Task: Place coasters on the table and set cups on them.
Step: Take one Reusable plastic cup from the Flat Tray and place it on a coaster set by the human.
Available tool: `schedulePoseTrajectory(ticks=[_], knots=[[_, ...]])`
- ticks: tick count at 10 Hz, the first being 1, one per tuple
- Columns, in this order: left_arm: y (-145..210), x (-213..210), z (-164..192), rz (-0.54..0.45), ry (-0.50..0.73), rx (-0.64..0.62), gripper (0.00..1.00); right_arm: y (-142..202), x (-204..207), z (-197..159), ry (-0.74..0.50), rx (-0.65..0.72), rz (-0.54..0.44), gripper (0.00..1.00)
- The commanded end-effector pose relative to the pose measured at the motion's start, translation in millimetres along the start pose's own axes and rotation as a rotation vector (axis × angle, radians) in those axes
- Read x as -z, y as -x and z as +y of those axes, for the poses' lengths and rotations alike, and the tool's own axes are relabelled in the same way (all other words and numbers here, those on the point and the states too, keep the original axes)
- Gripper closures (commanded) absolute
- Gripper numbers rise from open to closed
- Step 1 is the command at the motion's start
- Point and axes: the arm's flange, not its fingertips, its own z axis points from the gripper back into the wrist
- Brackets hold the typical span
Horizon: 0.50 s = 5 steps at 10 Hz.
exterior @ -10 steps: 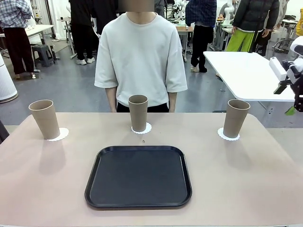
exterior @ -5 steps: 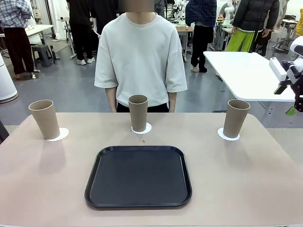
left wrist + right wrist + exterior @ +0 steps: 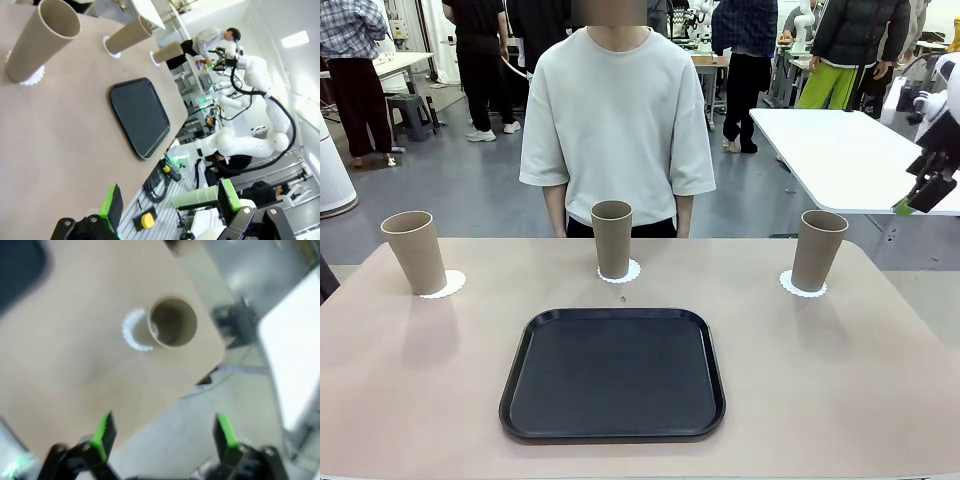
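Note:
Three tan cups stand upright on the beige table, each on a white lacy coaster. The left cup rests on its coaster, the middle cup on its coaster before the person, and the right cup on its coaster. My right gripper hangs in the air past the table's right edge. In the blurred right wrist view it is open with the right cup ahead. My left gripper is open and holds nothing, off the table's side, with the cups far ahead.
A big black tray lies bare in the middle of the table, near my side. The person stands at the far edge with arms down. A white table stands behind to the right, close to my right arm.
My right gripper has risen and swung at the right edge of the front view. Cups, coasters and tray have not moved.

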Motion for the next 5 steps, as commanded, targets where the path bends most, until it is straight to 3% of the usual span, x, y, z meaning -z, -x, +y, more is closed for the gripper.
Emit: schedulePoseTrajectory(ticks=[1,2,3,5], knots=[[1,-2,-1,-0.008,0.0,0.006,0.0,4,-12,37,0.104,0.477,0.3,0.0],[1,-2,-1,-0.008,0.0,0.006,0.0,14,-20,53,0.042,0.484,0.398,0.0],[1,-2,-1,-0.008,0.0,0.006,0.0,21,-25,66,-0.044,0.47,0.43,0.0],[1,-2,-1,-0.008,0.0,0.006,0.0,22,-26,83,-0.145,0.423,0.419,0.0]])
